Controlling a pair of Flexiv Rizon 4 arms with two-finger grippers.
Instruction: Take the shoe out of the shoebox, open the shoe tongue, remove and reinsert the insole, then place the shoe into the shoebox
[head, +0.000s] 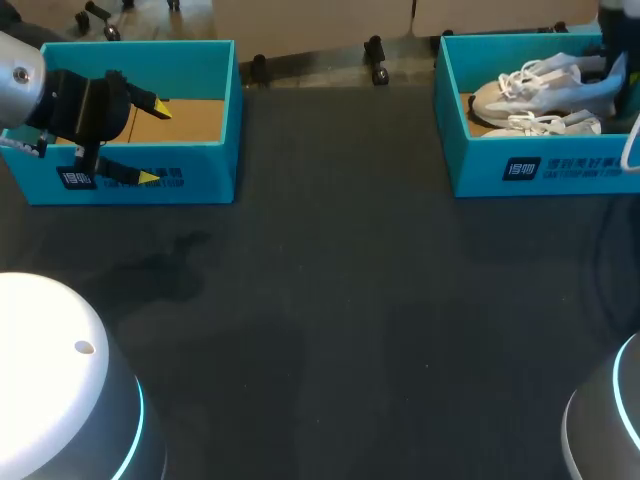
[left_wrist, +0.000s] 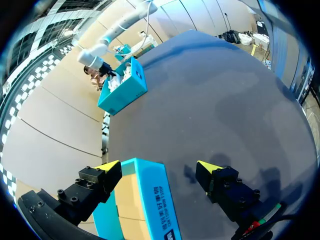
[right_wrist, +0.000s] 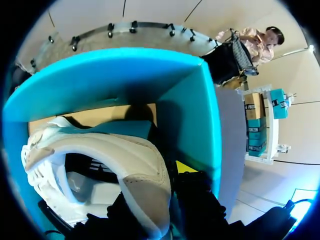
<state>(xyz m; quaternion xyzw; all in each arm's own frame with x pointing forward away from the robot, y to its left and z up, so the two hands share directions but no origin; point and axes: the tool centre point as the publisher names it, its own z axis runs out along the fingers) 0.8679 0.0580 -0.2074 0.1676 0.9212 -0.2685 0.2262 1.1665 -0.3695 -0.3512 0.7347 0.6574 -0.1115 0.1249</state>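
Heel hold at the shoebox wall

My right gripper (right_wrist: 150, 195) is down inside the right shoebox (head: 540, 165), at the heel of the white shoe (right_wrist: 100, 165). The shoe lies in the box beside a second one. The heel collar sits between my fingers, with one yellow tip showing against the teal wall and the other hidden behind the heel. I cannot tell whether I am clamped on it.

This fits either a lift about to start or a shoe just set back in. In both cases I judge the same care applies. I keep the fingers square on the firm heel rim, clear of the wall and the other shoe's laces, and I travel straight up and down so the box does not drag.

My left gripper (head: 150, 140) hangs spread wide, straddling the front wall of the left shoebox (head: 150, 180).
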